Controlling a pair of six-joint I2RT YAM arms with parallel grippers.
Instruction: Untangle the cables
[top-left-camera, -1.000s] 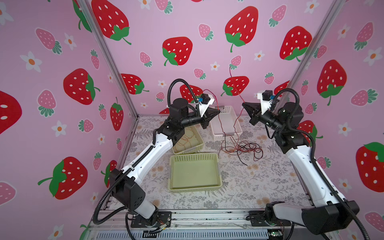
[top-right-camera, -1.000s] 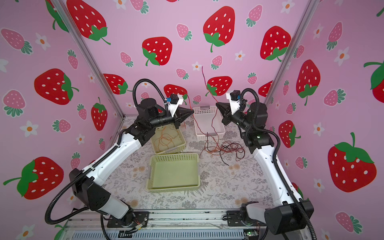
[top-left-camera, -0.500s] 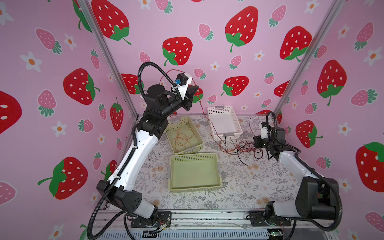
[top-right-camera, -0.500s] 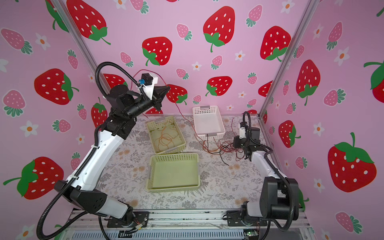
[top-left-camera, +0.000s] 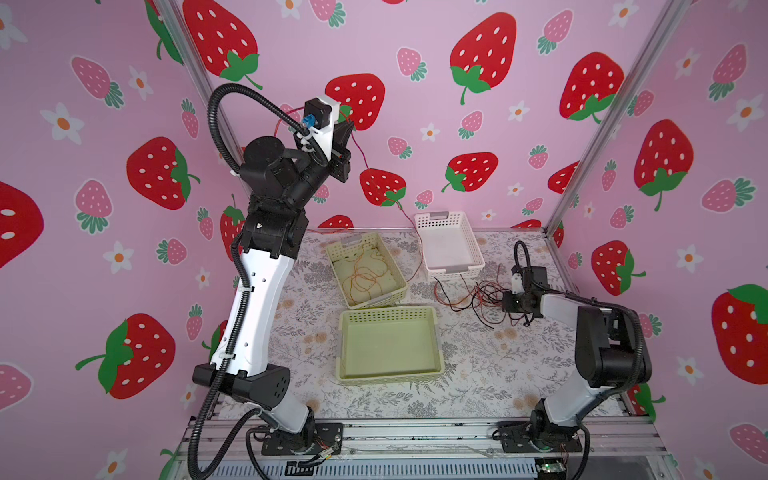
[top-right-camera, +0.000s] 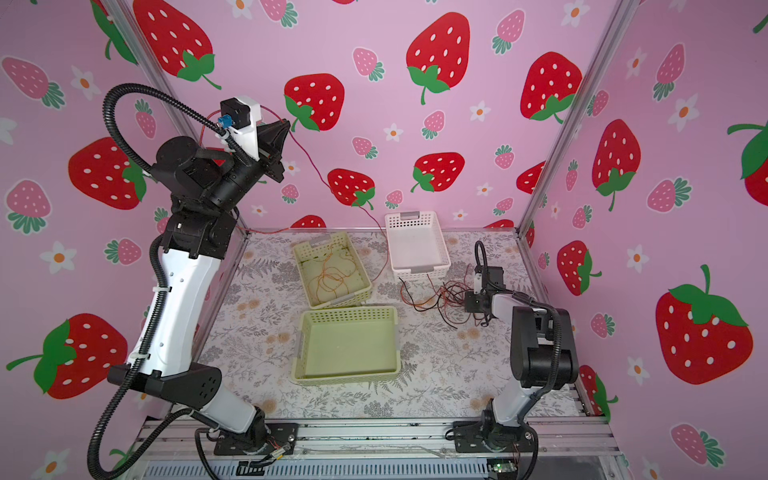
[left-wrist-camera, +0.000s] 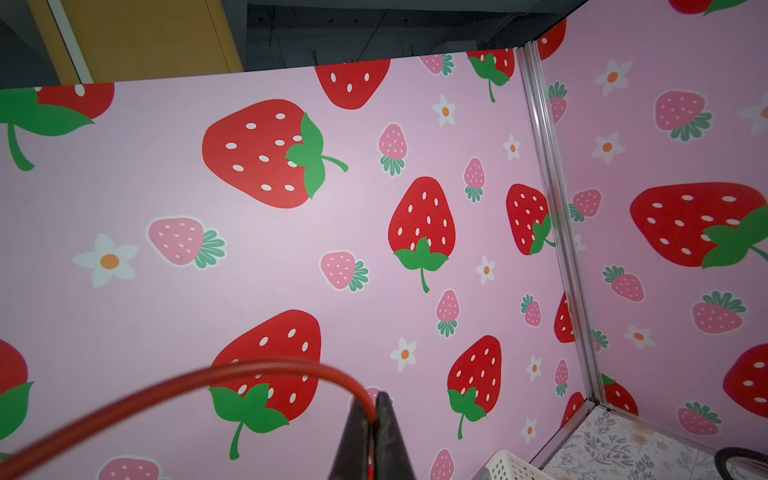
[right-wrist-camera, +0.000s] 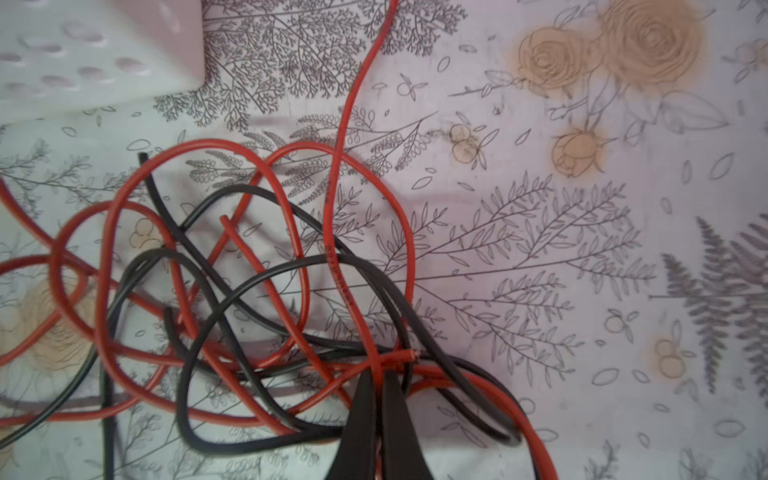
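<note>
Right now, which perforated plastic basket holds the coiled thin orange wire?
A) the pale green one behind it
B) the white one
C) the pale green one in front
A: the thin orange wire lies coiled in the rear pale green basket; the front green basket and white basket hold none.

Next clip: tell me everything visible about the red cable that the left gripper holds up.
The red cable is a thin, smooth, glossy flexible wire. It is pinched between the shut tips of the left gripper, high near the back wall. In the wrist view one part arcs away in a loose loop. In both top views the other part slants down, slack, and drops between the green basket with orange wires and the white basket to the table. Its ends cannot be made out.
</note>
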